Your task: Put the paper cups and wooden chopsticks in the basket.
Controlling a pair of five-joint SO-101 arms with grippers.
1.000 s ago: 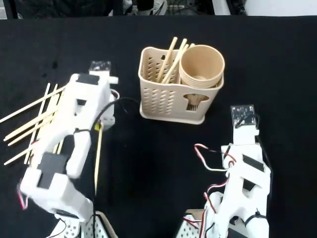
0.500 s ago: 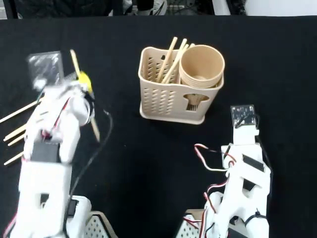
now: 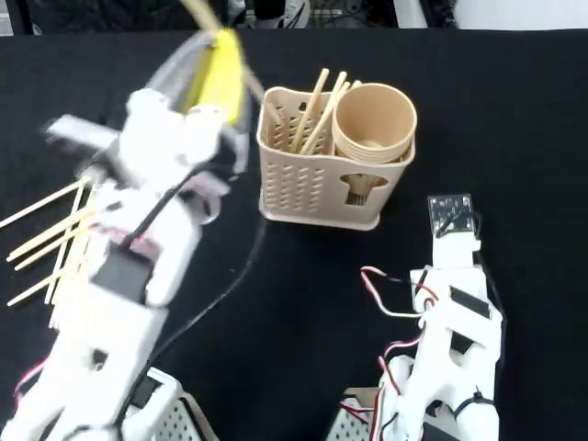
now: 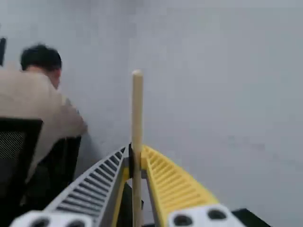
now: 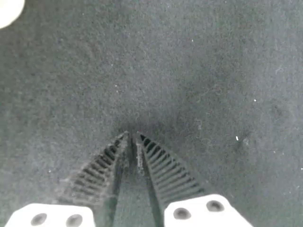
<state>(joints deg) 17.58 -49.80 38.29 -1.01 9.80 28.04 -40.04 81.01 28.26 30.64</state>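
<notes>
My left gripper (image 3: 216,64) is raised just beside the left corner of the basket (image 3: 303,188), and in the left wrist view its jaws (image 4: 136,156) are pinched narrow on one wooden chopstick (image 4: 137,109), which stands straight up between them against a grey wall (image 4: 227,71). From above, that chopstick (image 3: 197,11) slants up past the far table edge.

The basket sits mid-table on the black cloth (image 3: 514,110). Its right half holds a stack of paper cups (image 3: 375,124); several chopsticks (image 3: 312,110) lean in the left half, tips tilted toward the cups.

More loose chopsticks (image 3: 41,234) lie fanned on the cloth at the left, partly under my left arm (image 3: 129,276). A black cable (image 3: 243,266) trails from that arm across the cloth near the basket's front.

My right arm (image 3: 455,322) is folded near the front edge, well apart from the basket. Its gripper (image 5: 132,137) points at bare cloth (image 5: 213,71), jaws closed together on nothing.
</notes>
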